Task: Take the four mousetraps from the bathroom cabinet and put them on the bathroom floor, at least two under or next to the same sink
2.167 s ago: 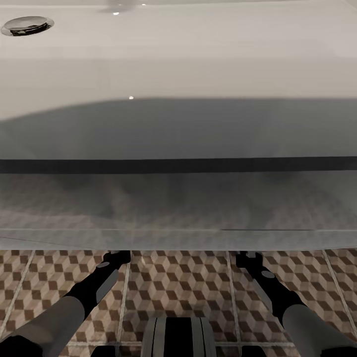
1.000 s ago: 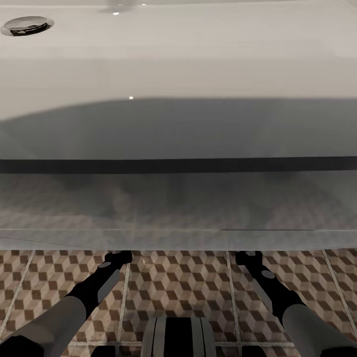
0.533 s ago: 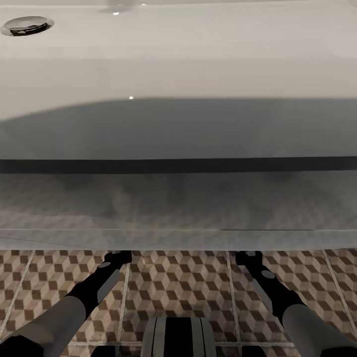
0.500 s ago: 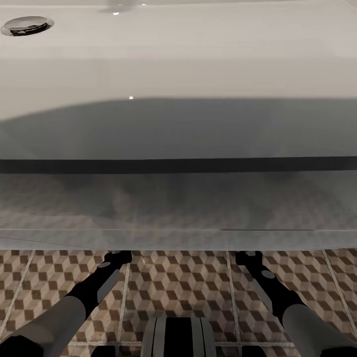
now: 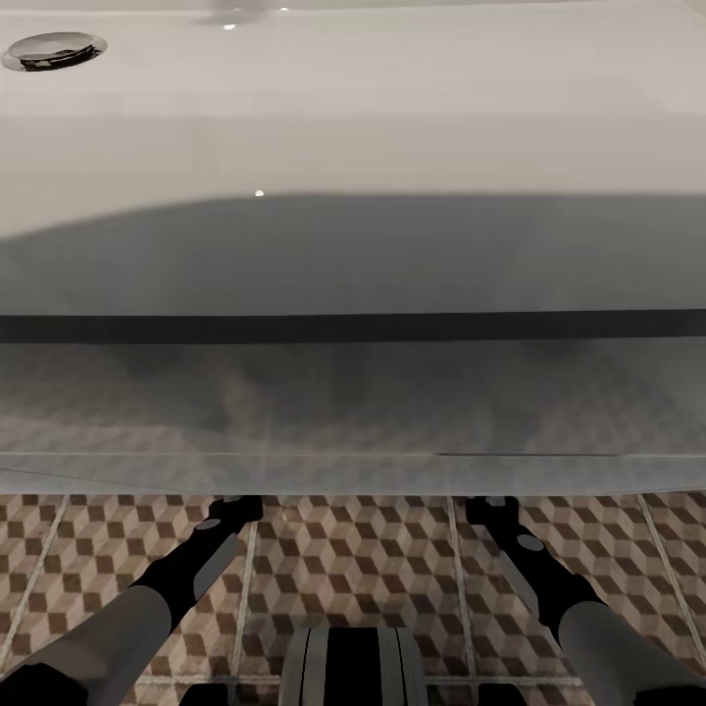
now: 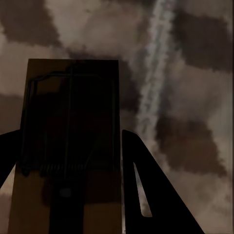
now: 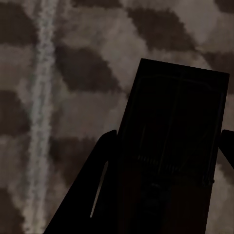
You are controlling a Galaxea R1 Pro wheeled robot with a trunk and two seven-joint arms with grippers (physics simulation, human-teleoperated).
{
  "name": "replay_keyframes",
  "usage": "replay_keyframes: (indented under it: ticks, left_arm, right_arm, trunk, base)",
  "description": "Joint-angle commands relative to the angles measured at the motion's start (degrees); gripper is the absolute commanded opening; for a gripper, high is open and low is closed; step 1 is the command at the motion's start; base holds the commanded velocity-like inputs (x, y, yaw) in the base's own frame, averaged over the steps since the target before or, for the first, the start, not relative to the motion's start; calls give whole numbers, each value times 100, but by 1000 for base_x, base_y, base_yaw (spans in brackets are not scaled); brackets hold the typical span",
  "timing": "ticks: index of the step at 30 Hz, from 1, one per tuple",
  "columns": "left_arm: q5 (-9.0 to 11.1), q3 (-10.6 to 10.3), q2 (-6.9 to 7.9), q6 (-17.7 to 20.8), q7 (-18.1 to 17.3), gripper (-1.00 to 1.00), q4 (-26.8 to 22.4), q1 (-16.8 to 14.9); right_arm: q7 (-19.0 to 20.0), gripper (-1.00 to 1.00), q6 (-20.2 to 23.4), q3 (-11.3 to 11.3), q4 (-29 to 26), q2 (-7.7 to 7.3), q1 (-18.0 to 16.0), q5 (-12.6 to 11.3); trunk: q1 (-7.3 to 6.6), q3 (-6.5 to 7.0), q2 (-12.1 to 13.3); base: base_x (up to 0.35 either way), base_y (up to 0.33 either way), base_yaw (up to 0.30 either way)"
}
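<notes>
- My left gripper (image 6: pixel 73 195) is clamped on a small flat brown wooden mousetrap with thin wire (image 6: pixel 70 126); the board sits between my two dark fingers (image 6: pixel 156 195) and points at the cube-patterned brown, beige and white bathroom floor (image 6: pixel 195 97).
- My right gripper (image 7: pixel 165 195) is likewise closed around a second mousetrap, a dark flat board with a faint wire frame (image 7: pixel 178 122), over the same tiles and near a pale grout line (image 7: pixel 41 97).
- In the head view both of my arms reach forward and down, and their ends pass beneath the front edge of the wide white rectangular sink with a chrome drain (image 5: pixel 353 118), so the two traps are held under it, close above the floor.
- I cannot tell whether either board already touches the tiles.
- My judgement: two of the four traps are carried to the sink but not yet released. Setting them down would likely satisfy the under-the-sink condition.
- The other two traps and the cabinet are not before me, so I cannot say where they stand.
</notes>
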Motion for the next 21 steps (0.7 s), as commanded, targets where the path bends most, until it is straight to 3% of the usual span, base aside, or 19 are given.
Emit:
replay_keyframes:
  ticks: [1, 21]
  left_arm:
    - [17, -51, 7, 30, 60, -100, -16, -2]
    - [2, -57, 25, 101, 12, -100, 4, -4]
  right_arm:
    - [27, -100, -25, 31, 6, -6, -3, -68]
    - [27, -100, -25, 31, 6, -6, -3, -66]
  trunk:
    - [-1, -3, -1]
    - [-1, -3, -1]
  base:
    - [0, 0, 0]
    - [0, 0, 0]
